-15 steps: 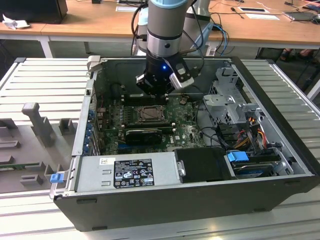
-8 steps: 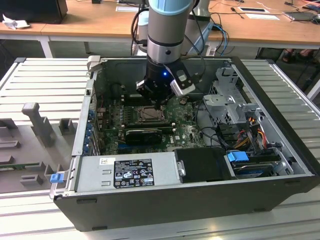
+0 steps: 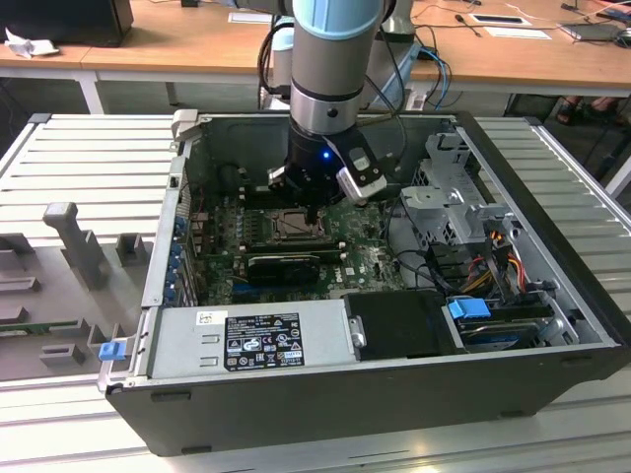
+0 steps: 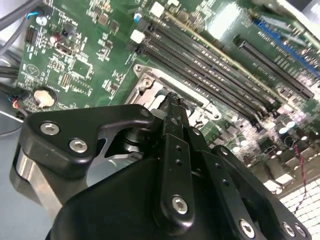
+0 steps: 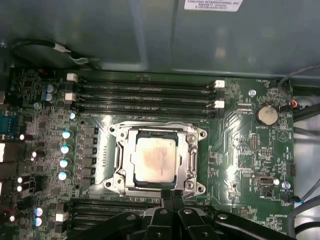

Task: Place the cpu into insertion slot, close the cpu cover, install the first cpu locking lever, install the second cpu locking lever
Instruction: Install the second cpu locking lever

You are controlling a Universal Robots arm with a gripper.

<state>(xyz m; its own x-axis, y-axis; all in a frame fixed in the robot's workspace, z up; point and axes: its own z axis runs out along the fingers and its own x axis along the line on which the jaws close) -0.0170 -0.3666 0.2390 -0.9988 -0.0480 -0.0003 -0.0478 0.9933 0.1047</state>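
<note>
One open computer case [image 3: 325,394] lies on a ribbed grey worktop [image 3: 79,158], a wooden desk behind. Inside, the cpu [image 5: 155,159], pale and square, sits in the slot [image 5: 121,134] on the green board [image 5: 240,150], the silvery cover [image 5: 192,160] down around it. The black pincer [image 5: 171,197], fingers pressed together and empty, hovers at the slot's edge.

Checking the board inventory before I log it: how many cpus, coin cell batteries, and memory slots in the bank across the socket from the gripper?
cpu: 1
coin cell battery: 1
memory slots: 4
Total: 6
</note>
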